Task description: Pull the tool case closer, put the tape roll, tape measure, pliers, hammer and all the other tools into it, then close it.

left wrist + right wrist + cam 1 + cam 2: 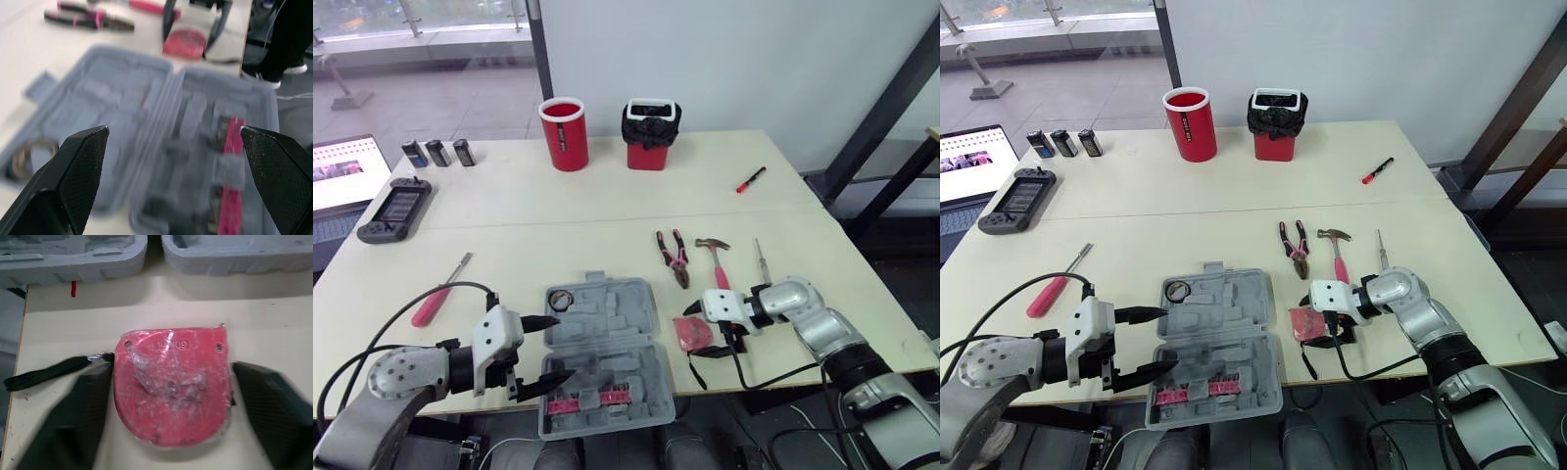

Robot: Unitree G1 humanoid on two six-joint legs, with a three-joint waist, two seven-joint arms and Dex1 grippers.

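Observation:
The grey tool case (607, 338) lies open near the table's front edge, with the tape roll (558, 300) in its far left pocket and pink bits (592, 399) in the near half. My left gripper (558, 350) is open at the case's left side, its fingers spread over the case in the left wrist view. The red tape measure (171, 382) rests on the table to the right of the case. My right gripper (172, 416) is closing on it, a finger at each side. Pliers (673, 257) and hammer (715, 259) lie just beyond.
A thin screwdriver (760, 259) lies right of the hammer, and a red-handled screwdriver (435, 299) lies at the left. At the back are a red marker (750, 179), a red cup (564, 134) and a red bin (651, 134). A handheld console (395, 209) lies far left.

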